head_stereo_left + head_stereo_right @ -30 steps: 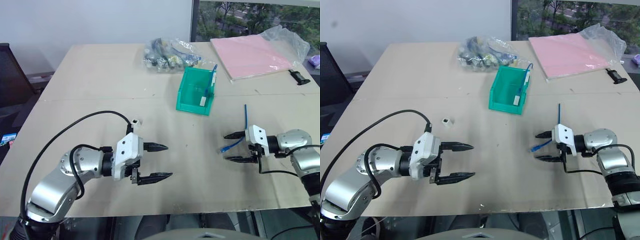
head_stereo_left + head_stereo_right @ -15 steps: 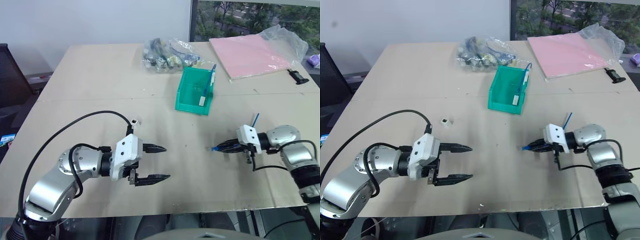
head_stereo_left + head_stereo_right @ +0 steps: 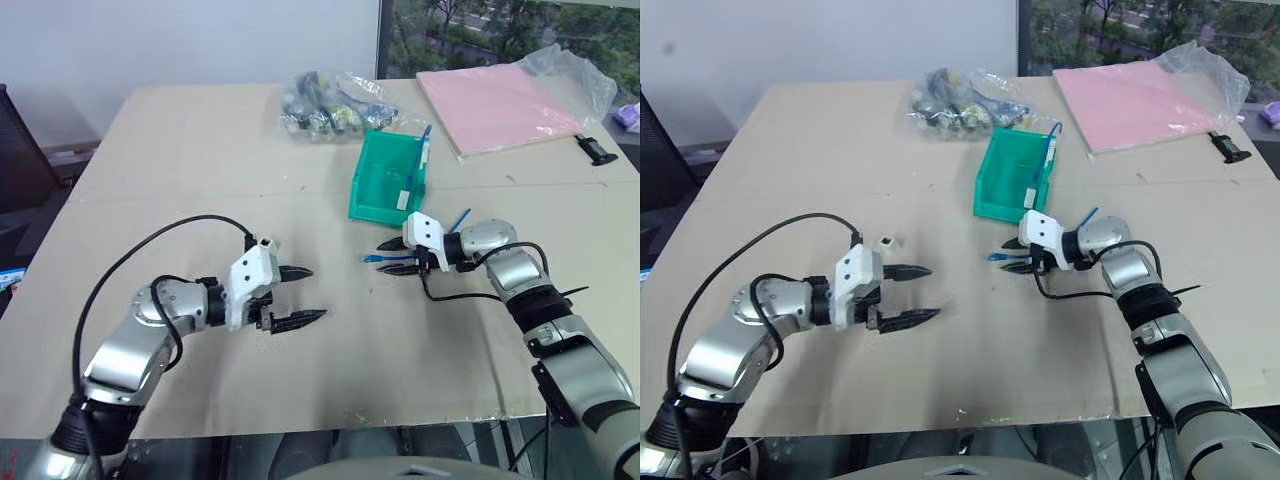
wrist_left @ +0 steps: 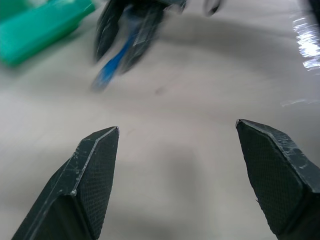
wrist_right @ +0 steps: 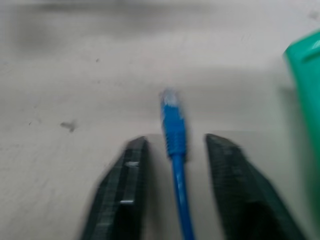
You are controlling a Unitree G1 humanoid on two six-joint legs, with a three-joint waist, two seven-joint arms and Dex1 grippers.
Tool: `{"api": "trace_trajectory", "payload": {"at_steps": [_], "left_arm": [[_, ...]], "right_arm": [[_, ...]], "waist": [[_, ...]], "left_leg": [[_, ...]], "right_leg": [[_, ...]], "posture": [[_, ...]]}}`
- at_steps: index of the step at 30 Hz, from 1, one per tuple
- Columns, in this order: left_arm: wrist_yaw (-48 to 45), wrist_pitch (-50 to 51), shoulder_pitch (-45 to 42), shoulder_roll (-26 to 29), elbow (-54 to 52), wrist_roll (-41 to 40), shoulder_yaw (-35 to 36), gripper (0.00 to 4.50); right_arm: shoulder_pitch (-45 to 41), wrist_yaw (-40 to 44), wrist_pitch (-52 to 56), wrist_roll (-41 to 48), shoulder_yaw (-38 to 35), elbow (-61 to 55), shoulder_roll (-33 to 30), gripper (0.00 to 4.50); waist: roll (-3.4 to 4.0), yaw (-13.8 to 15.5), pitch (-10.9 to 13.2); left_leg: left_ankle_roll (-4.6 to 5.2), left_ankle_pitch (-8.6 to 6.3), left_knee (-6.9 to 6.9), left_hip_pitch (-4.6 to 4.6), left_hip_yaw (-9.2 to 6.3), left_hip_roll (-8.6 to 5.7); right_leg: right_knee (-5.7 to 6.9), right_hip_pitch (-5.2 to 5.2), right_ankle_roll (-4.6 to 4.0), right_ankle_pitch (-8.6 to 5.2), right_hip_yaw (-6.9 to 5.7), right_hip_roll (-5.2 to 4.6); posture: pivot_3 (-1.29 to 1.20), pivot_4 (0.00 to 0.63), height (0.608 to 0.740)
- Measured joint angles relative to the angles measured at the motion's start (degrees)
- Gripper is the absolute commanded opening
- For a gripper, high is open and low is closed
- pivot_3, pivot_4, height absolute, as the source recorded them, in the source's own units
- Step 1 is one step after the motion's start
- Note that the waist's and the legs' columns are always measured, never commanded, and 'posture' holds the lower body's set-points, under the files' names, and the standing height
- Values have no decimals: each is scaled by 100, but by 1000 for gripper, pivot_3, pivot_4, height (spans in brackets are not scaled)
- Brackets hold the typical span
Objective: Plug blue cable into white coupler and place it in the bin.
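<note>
Just in front of the bin (image 3: 372, 208), the right pincer (image 3: 388, 257) has swung in from the table's right side toward the middle, bringing the blue cable (image 5: 175, 137) with it. A moment ago its fingers were pressed together on the cable. Now they stand apart, with the plug jutting past their tips and a gap on either side, so I cannot tell whether it is still gripped further back.

The left pincer (image 3: 930, 292) has edged forward, wide open and empty, and the white coupler (image 3: 886, 241) lies on the table (image 3: 200, 160) just beside it, not yet picked up. Plug and socket are closer, but the joining looks still to come.

The bin already holds another blue lead. A bag of dark cables (image 3: 330, 105) and a pink folder (image 3: 500, 105) lie behind it, and nothing stands between the pincers.
</note>
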Motion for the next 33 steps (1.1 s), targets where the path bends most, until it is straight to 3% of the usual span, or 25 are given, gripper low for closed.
{"api": "trace_trajectory", "payload": {"at_steps": [1, 2, 5, 10, 14, 18, 21, 27, 28, 33], "left_arm": [[38, 0, -25, -42, 32, 29, -17, 3849], [206, -1, -137, -250, 177, 139, -89, 3849], [420, -112, -623, -721, 653, 477, -468, 3849], [329, -402, -1386, -1225, 1479, 931, -1082, 3849], [108, -938, -2304, -1496, 2532, 1518, -1594, 3849], [-139, -1463, -2835, -1733, 3396, 1738, -1739, 3849], [-398, -1817, -3102, -1854, 3906, 1809, -1788, 3139], [-695, -2123, -3360, -1916, 4379, 1879, -1782, 333], [-742, -2122, -3371, -1913, 4385, 1877, -1764, 58], [-979, -1604, -3313, -1945, 4261, 1608, -1539, 58]], "right_arm": [[12, 13, 45, 22, -13, -23, -17, 3055], [108, 38, 219, 170, -148, -207, -97, 3723], [822, -104, 798, 680, -736, -1290, -502, 4463], [2271, -584, 1792, 1428, -1531, -3022, -868, 4463], [3755, -1279, 2218, 1782, -1876, -4348, -746, 4463], [4467, -1788, 2122, 1796, -1945, -4929, -555, 4463], [4790, -2119, 2093, 1776, -1949, -5196, -453, 4500], [5045, -2483, 2015, 1784, -1975, -5412, -371, 4500], [5069, -2517, 2008, 1784, -1975, -5416, -371, 4500], [5108, -2713, 2160, 2035, -2010, -5460, -269, 4500]], "waist": [[0, -10, 0], [-3, -11, 0], [-1, 85, -1], [-7, 148, -5], [-9, 119, -6], [-14, 52, -11], [-18, 39, -14], [-36, 19, -25], [-36, 14, -25], [-36, -16, -25]], "left_leg": [[0, 0, 3, 1, 1, -1], [0, 0, 7, -3, -3, -3], [0, 0, 9, -8, -10, -9], [0, 0, 14, -10, -12, -34], [2, 0, 17, -2, -5, -42], [2, 1, 20, 6, -7, -49], [3, 1, 25, 11, -9, -51], [3, 1, 30, 13, -11, -51], [3, 1, 30, 14, -11, -51], [3, 1, 29, 14, -16, -50]], "right_leg": [[1, 1, 0, 0, -2, -2], [1, -2, 0, 0, -11, -6], [2, 2, 0, 0, -33, -20], [9, 1, 1, 1, -35, -22], [18, 4, 3, 1, -18, -23], [32, 6, 5, 1, -19, -21], [40, 9, 6, 1, -15, -22], [49, 8, 7, 1, -15, -21], [49, 8, 7, 0, -16, -21], [51, 6, 7, 0, -15, -20]], "posture": [[0, 150, 739], [0, 150, 739], [0, 150, 739], [0, 150, 739], [0, 150, 739], [0, 150, 739], [0, 150, 739], [0, 150, 739], [0, 150, 739], [0, 150, 739]]}}
